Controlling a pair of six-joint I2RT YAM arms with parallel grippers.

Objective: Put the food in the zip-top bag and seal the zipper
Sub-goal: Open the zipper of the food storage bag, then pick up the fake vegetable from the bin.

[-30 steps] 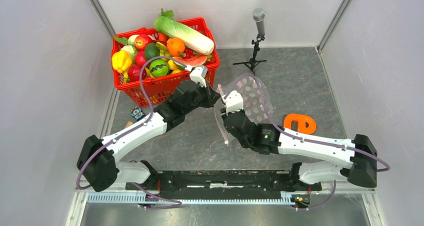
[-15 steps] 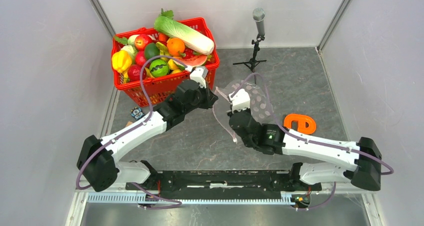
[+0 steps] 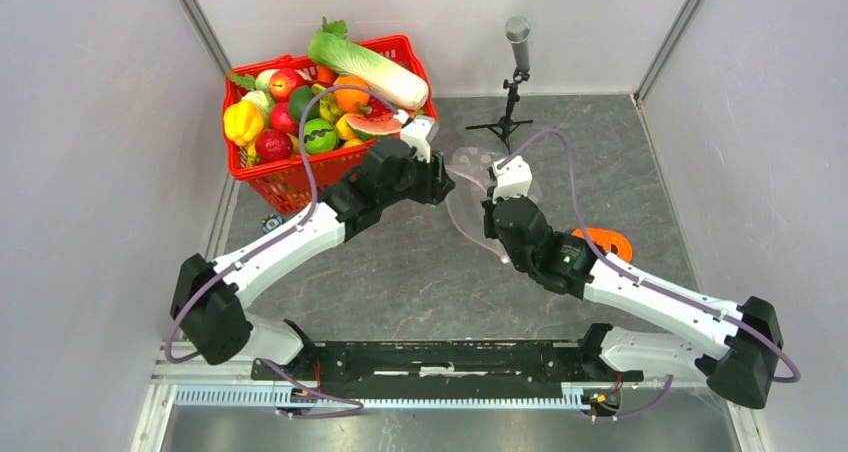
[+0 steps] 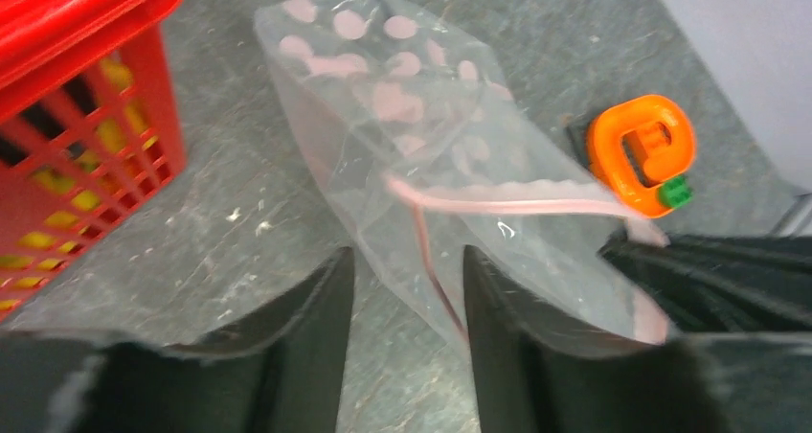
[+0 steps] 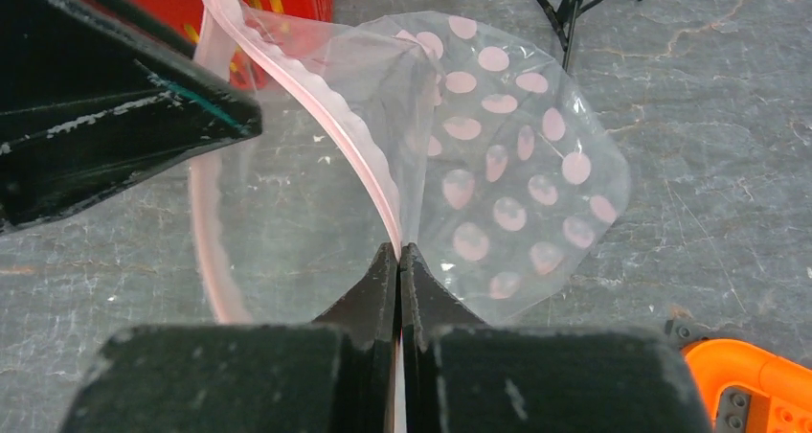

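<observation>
The clear dotted zip-top bag (image 3: 478, 204) hangs between my two grippers above the table. My right gripper (image 5: 398, 252) is shut on its pink zipper (image 5: 359, 155), pinching one lip, while the other lip curves off to the left. My left gripper (image 4: 409, 272) is open, and the bag's pink edge (image 4: 498, 206) passes loosely between its fingers (image 4: 321, 308). The food sits in the red basket (image 3: 300, 177): cabbage (image 3: 365, 67), watermelon slice (image 3: 377, 125), orange (image 3: 350, 94), yellow pepper (image 3: 243, 122) and a small red fruit (image 3: 273, 144). In the top view, the left gripper (image 3: 445, 177) is beside the basket's near right corner.
A microphone on a small tripod (image 3: 515, 72) stands behind the bag. An orange plastic piece (image 3: 605, 242) lies on the table under the right forearm. A small toy (image 3: 270, 224) lies near the basket's front left. White walls close in both sides.
The left gripper has opened and let go of the bag lip, barely shifting. The right gripper has shut on the zipper edge and carried the bag right and farther back.
</observation>
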